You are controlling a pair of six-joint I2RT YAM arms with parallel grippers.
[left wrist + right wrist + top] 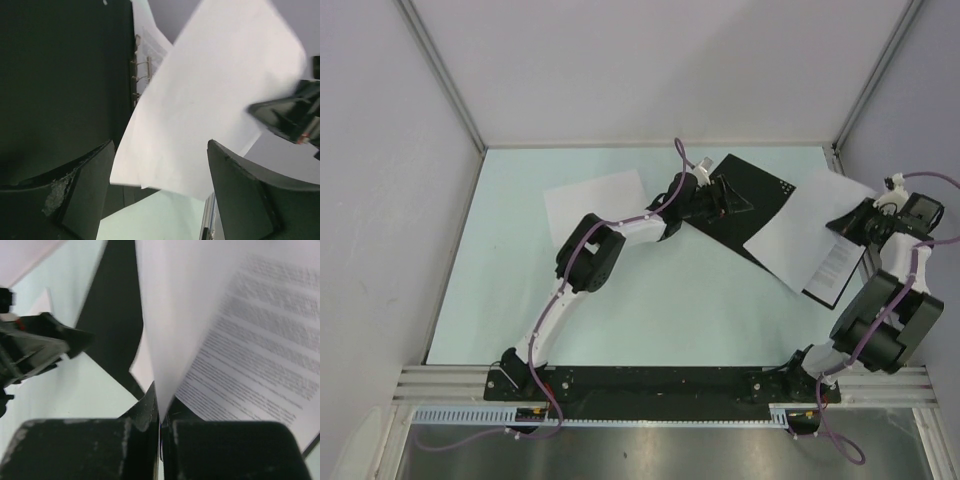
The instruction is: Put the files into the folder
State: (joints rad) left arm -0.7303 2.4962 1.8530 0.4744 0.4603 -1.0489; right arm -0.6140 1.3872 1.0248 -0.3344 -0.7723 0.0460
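I count three paper sheets in all, one blank sheet (595,200), a second blank sheet (805,235) and one printed sheet (837,270), plus one folder (765,188).

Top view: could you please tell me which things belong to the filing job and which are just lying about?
Job: folder, open; blank sheet on table; held sheet, in right gripper; printed sheet.
Not job: purple cables; metal rail.

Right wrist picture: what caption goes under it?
Right gripper pinching the edge of a blank sheet, beside the printed sheet on the black folder.
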